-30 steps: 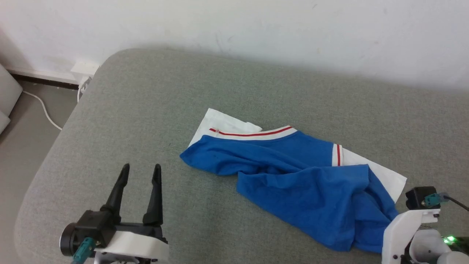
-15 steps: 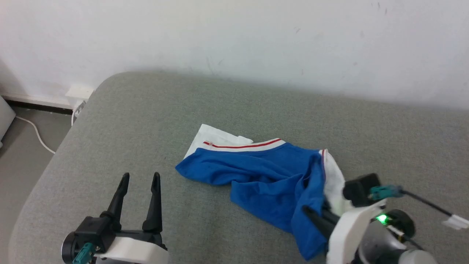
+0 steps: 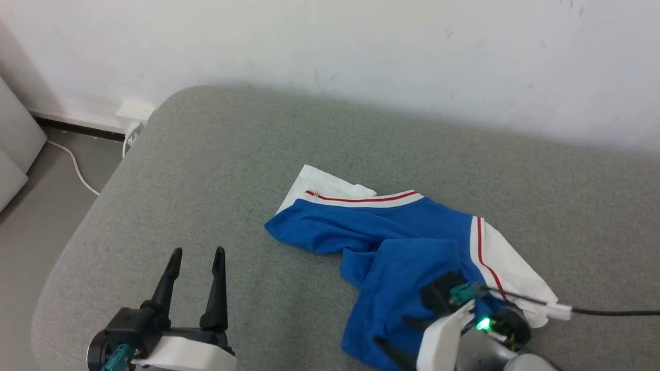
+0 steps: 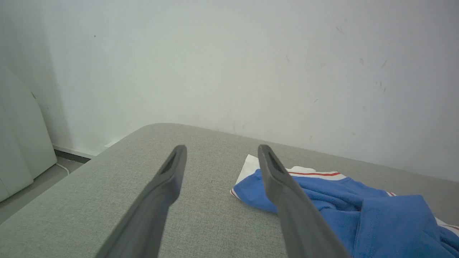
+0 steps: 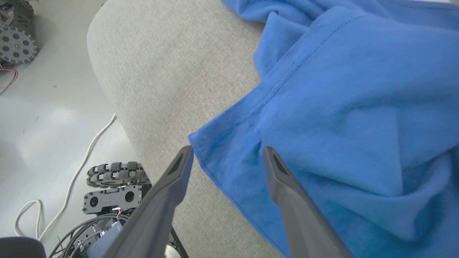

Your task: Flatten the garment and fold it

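The garment [image 3: 407, 242] lies crumpled on the grey cushion [image 3: 216, 170], right of centre. Its long axis runs from 10 o'clock to 4 o'clock, with a white sleeve at each end. Nearest, toward 6 o'clock, a blue flap [image 3: 397, 281] is doubled over the body, its stitched hem by the cushion's near edge. Farthest, the red-and-white striped trim [image 3: 379, 200] faces 12 o'clock, toward the white wall [image 3: 330, 46].

Half a second ago the right gripper [image 3: 392, 331] was clamped on a bunched fold, with the 4 o'clock sleeve [image 3: 510, 278] drawn up beside it. Now it has let go and that sleeve lies spread out again. A second ago the blue cloth reached out toward 5 o'clock. The left gripper [image 3: 198, 251] has kept its place.

The right gripper hangs over the near flap with its fingers aimed at 10 o'clock and its jaws wide apart, gripping nothing. Whether a fingertip [image 5: 187, 152] touches the hem, I cannot tell. The left gripper sits at 7 o'clock, well apart from the cloth, with its fingers pointing to 12 and its jaws open and empty.
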